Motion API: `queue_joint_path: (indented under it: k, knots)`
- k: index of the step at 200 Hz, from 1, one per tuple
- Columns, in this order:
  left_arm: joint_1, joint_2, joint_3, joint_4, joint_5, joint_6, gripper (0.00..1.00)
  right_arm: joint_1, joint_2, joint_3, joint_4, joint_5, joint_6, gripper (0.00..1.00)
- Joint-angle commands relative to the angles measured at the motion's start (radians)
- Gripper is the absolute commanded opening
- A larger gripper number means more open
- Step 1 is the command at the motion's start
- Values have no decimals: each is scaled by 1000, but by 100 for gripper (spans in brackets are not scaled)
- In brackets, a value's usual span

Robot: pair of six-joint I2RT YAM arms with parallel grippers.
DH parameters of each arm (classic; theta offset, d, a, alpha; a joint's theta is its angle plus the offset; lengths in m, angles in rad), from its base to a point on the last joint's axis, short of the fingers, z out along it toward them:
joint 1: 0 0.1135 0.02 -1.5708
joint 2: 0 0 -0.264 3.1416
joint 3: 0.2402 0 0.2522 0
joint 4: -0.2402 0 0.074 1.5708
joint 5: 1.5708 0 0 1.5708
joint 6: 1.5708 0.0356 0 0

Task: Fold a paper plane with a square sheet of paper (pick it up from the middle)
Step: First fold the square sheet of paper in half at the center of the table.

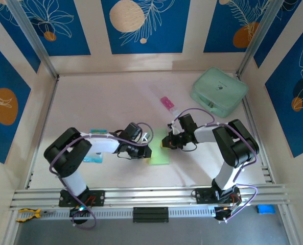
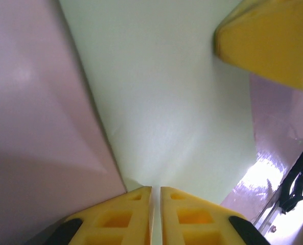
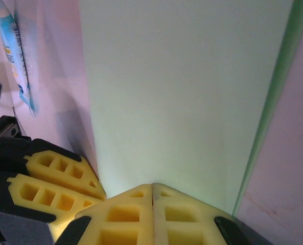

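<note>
The square sheet of paper (image 1: 160,157) is pale lime green and lies on the table between the two arms; a second layer shows along its right edge (image 3: 274,102). My left gripper (image 1: 147,151) is at its left edge, and its yellow fingers (image 2: 125,214) stand a sliver apart with the paper's edge between them. My right gripper (image 1: 165,145) is at the middle of the sheet's right side. Its fingertips (image 3: 152,190) are pressed together against the paper (image 3: 182,87); whether they pinch it I cannot tell. One right finger (image 2: 266,43) reaches over the sheet (image 2: 166,102).
A mint-green case (image 1: 218,92) stands at the back right. A pink-and-white tube (image 1: 167,103) lies behind the grippers. A blue-and-white packet (image 1: 96,132) lies partly under the left arm, also in the right wrist view (image 3: 13,56). Aluminium rails (image 1: 151,194) run along the near edge.
</note>
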Motion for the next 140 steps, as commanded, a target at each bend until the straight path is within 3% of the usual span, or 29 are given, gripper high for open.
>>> queue_joint_path:
  k: [1, 45, 96, 115, 140]
  knots:
    - [-32, -34, -38, -141, -31, 58, 15, -5, 33, -30, -109, 75, -16, 0]
    - [-71, -88, 14, -282, -127, 104, 16, -1, 38, -22, -115, 75, -16, 0]
    - [-46, -217, 64, -285, -196, 107, 18, 36, 12, 39, -147, 46, -25, 3]
    - [15, -212, 84, -234, -165, 90, 17, 62, -51, 69, -187, 127, -10, 6]
    - [96, -147, 120, -114, -35, 55, 18, 98, -171, 78, -232, 223, 40, 16]
